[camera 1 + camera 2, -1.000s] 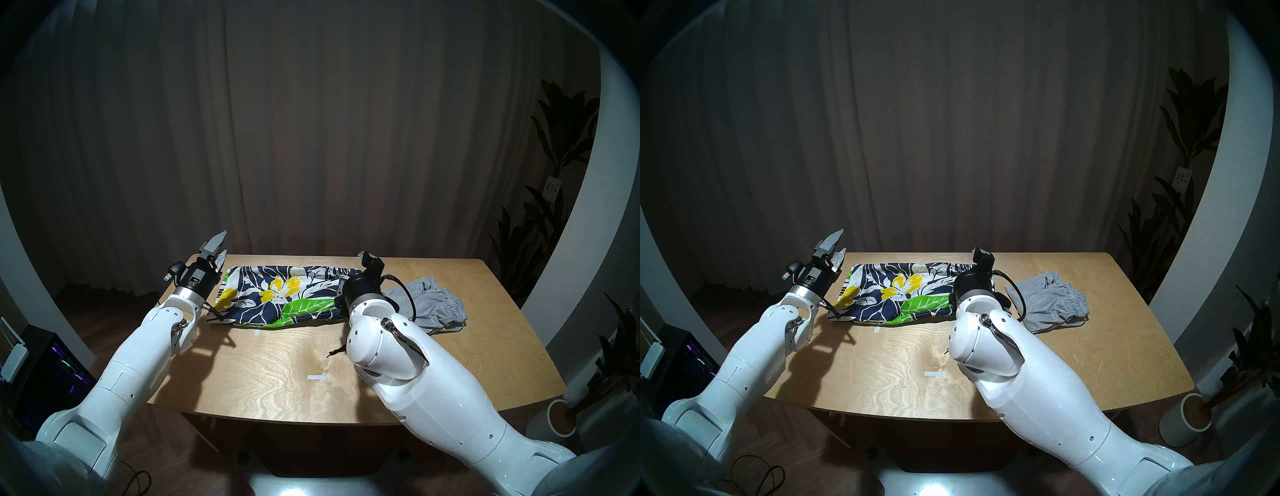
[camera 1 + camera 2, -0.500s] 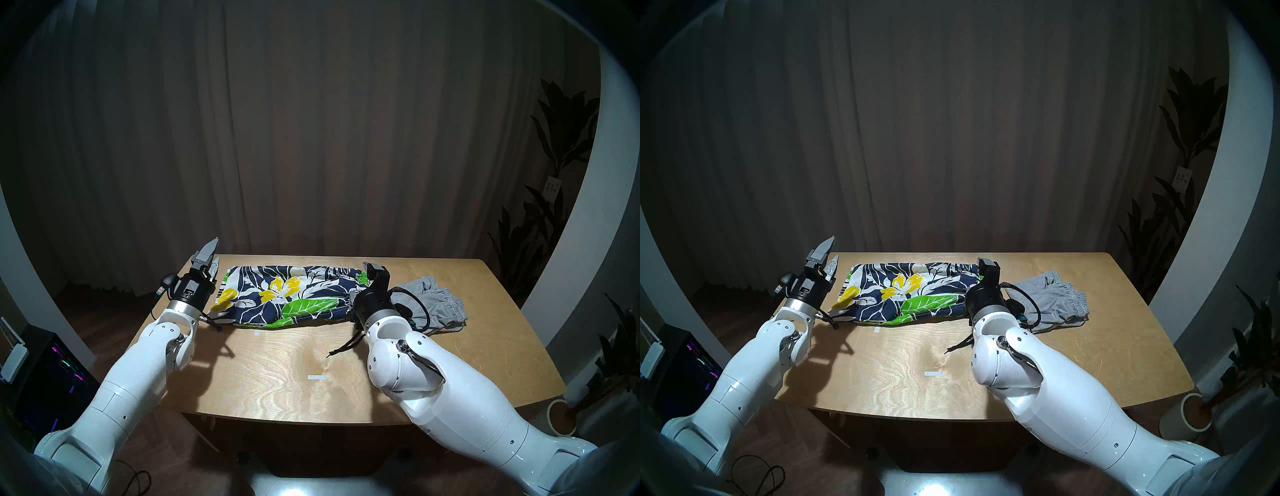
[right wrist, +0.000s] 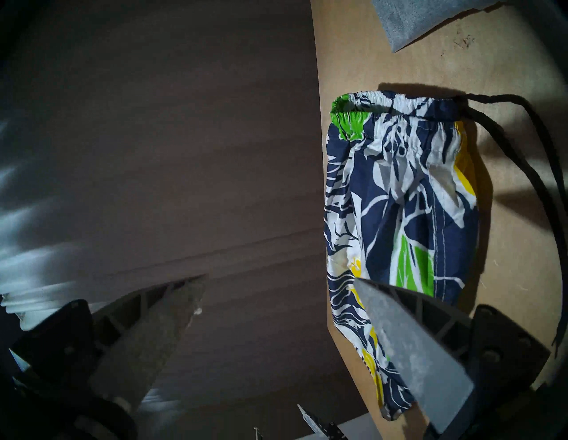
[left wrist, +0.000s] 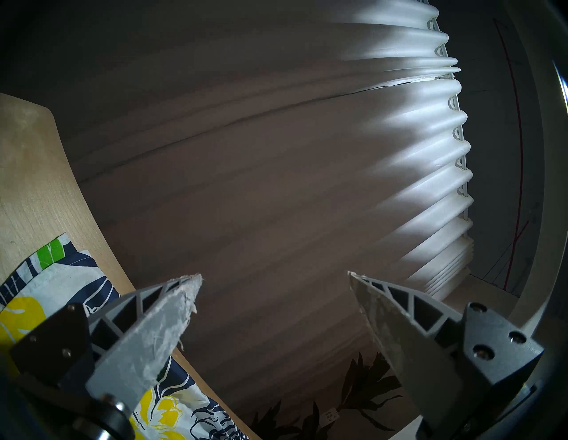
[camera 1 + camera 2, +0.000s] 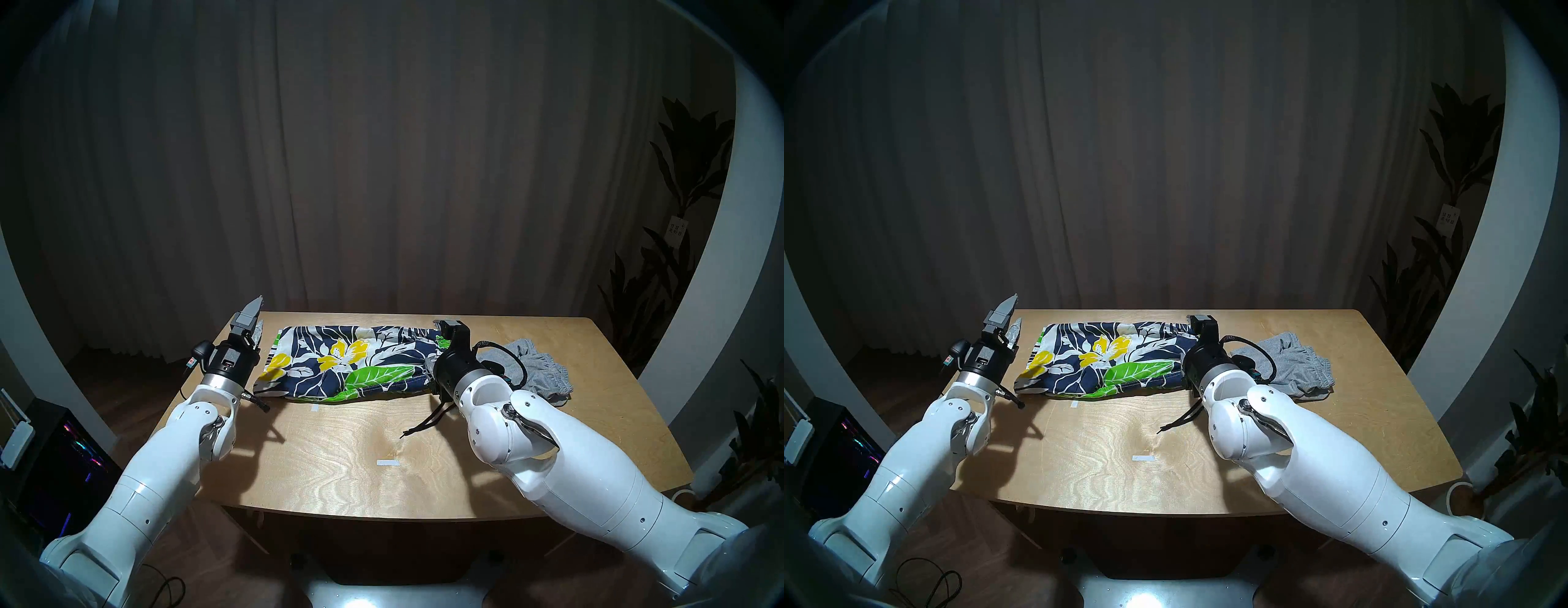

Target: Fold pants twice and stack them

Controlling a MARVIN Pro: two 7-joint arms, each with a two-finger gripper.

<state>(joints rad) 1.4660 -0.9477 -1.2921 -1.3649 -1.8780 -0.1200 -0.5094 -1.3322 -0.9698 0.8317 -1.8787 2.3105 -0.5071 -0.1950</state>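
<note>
Fig.: navy floral drawstring shorts (image 5: 343,363), folded once lengthwise, lie mid-table; grey elastic-waist shorts (image 5: 536,373) beside, already folded. Left gripper (image 4: 273,292) & right gripper (image 3: 278,295) both spread, empty. Next fold: pinch both waist-end corners together, keep edges aligned.

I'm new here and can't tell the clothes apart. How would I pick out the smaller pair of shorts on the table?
Start at the wooden table and look along its far half, past the big navy floral shorts. To their right, toward the table's right edge, lie the grey shorts. They are plain heather grey with a gathered elastic waist and no print.
</note>
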